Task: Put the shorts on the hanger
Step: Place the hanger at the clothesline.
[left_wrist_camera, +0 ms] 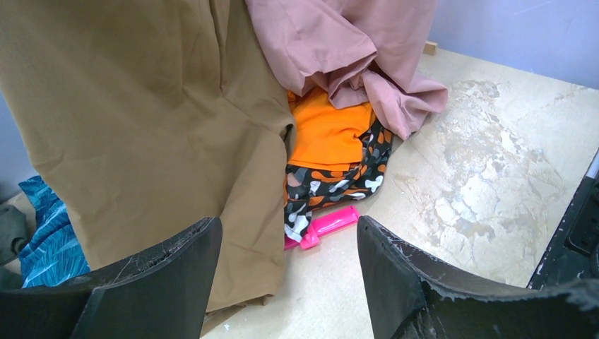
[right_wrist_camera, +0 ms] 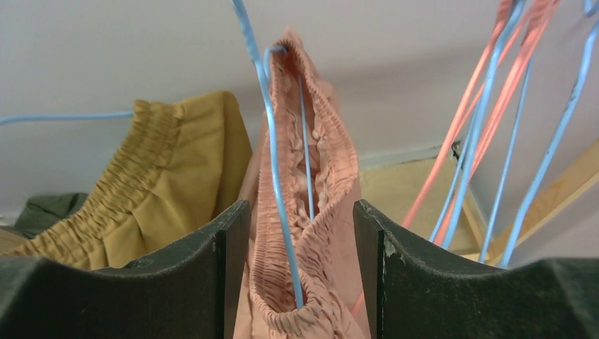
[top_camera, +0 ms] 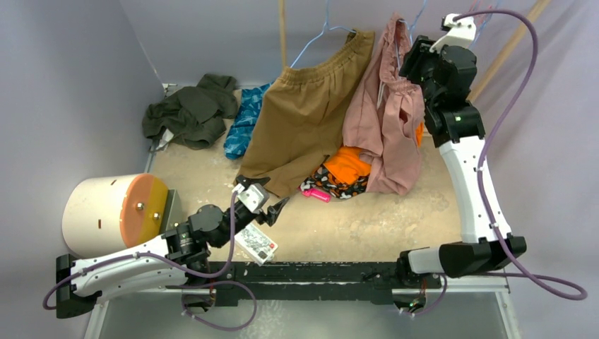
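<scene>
Black fingers [right_wrist_camera: 212,268] of the right end effector [right_wrist_camera: 300,208] fill the bottom of the right wrist view. They stand apart, one on each side of the gathered waistband of the pink shorts [right_wrist_camera: 328,176]. The band sits between them as an unsqueezed loop, so this end effector is open. A wire of the light-blue hanger [right_wrist_camera: 272,141] runs down through the waistband opening, with a second blue strand inside the loop.

Seen from above, the shorts hang at the back right of the worktop [top_camera: 367,219], waistband uppermost. Their lower folds reach down onto an orange garment [top_camera: 347,164] and the surface. A black patterned cloth [top_camera: 335,185] and a bright pink plastic piece [top_camera: 318,194] lie just beside the orange garment.

Left of the pink shorts hang larger tan-brown shorts [top_camera: 304,120] on another blue hanger [top_camera: 311,39]. More pink hangers [right_wrist_camera: 487,85] and blue wires show to the right in the wrist view.

Farther left lie a blue patterned cloth [top_camera: 244,123] and a dark green garment [top_camera: 191,109].

The left end effector [left_wrist_camera: 288,224] is raised above the middle of the worktop, open with nothing between its fingers and pointing toward the clothes. A cream drum [top_camera: 106,212] with an orange face stands at the front left.
</scene>
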